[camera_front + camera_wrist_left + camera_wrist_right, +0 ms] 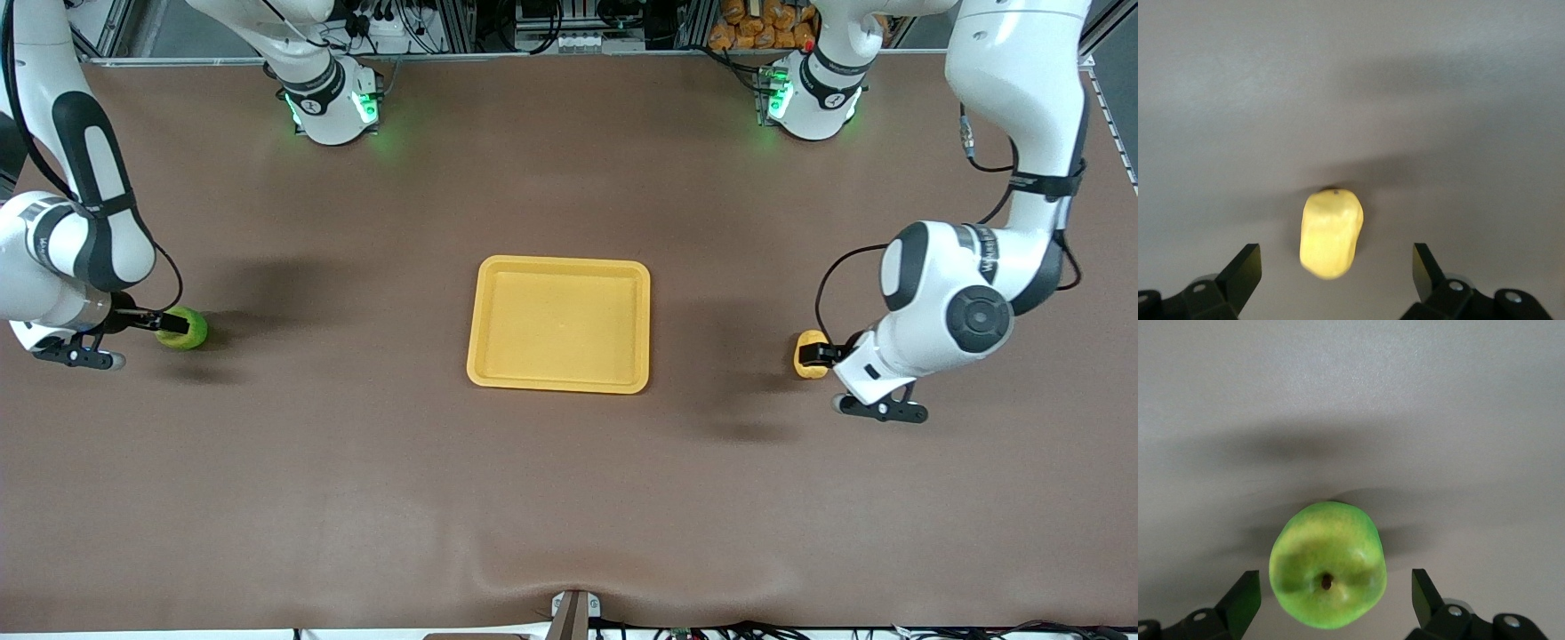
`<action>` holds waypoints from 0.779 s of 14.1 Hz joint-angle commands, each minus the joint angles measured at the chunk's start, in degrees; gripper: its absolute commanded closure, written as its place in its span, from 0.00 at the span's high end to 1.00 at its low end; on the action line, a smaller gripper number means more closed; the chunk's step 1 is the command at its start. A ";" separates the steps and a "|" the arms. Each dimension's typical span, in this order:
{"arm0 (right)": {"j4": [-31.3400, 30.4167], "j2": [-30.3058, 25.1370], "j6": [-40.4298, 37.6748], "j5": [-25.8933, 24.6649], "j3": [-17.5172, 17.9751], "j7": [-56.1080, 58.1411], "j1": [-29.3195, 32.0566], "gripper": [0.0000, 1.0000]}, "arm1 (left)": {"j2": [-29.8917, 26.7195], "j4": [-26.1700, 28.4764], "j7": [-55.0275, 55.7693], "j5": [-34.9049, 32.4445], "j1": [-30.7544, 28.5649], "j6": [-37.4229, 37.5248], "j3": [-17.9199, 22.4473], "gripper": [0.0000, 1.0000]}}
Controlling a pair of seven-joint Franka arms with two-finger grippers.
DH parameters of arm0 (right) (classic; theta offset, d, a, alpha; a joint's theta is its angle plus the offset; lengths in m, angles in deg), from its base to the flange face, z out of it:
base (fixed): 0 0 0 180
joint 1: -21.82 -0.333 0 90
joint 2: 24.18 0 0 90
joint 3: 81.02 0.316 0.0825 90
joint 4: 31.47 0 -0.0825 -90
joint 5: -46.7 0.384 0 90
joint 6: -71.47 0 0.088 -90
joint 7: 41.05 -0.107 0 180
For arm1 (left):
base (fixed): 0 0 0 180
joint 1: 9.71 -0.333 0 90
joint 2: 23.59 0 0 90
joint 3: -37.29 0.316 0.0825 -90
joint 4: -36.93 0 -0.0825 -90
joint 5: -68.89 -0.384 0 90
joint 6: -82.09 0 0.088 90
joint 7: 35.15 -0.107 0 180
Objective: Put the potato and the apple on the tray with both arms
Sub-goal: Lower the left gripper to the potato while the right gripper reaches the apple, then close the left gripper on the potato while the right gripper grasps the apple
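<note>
Left gripper (1337, 267) jaws spread wide, nothing gripped; potato (1331, 232) sits on the desk (1351, 80) between the two fingers (1243, 270), clear gaps on both sides in the left wrist view. In the front view the left gripper (816, 353) is at right of centre, well above the potato (807, 353), one dark fingertip across it.

Right gripper (1336, 593) jaws also spread wide, no grip; apple (1328, 565) lies between the fingers (1245, 593), stem dimple facing the camera, small gaps either side in the right wrist view. In the front view the right gripper (169, 326) is at the left edge, mid-height, low at the apple (183, 328), a dark finger across its top.

Tray (559, 262) sits in the middle of the frame, flat on the desk (569, 489), nothing in it. Potato lies well apart from the tray toward the left arm's end of the desk; apple well apart from it toward the right arm's end. Both still on the desk surface, neither lifted.

Left arm (969, 302) comes down from the upper right of the frame, elbow bent. Right arm (71, 240) comes in at the left edge. Arm bases with green lights along the top.
</note>
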 commanded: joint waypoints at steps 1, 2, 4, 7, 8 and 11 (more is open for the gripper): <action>-1.70 0.18 2.18 -0.30 0.42 0.44 0.34 1.00 | -1.73 8.53 0.63 -1.42 0.30 -9.11 0.11 1.00; -1.79 0.36 2.26 -0.22 0.42 0.44 0.34 1.00 | -1.73 10.81 0.55 -1.42 0.30 -11.84 0.20 1.00; -2.05 0.97 2.88 0.57 0.42 0.44 0.34 1.00 | -1.47 13.73 0.55 -3.26 0.04 -15.55 0.20 1.00; -3.37 1.24 5.77 0.58 0.42 0.44 0.34 1.00 | -0.32 13.83 0.55 -4.41 -0.23 -16.00 0.20 1.00; -4.07 1.50 7.43 0.58 0.42 0.44 0.34 1.00 | 0.20 13.83 0.55 -4.41 -0.23 -16.35 0.20 1.00; -5.66 1.68 10.08 1.27 0.51 0.44 0.34 1.00 | 1.87 13.65 0.20 -4.50 -0.23 -18.90 0.20 1.00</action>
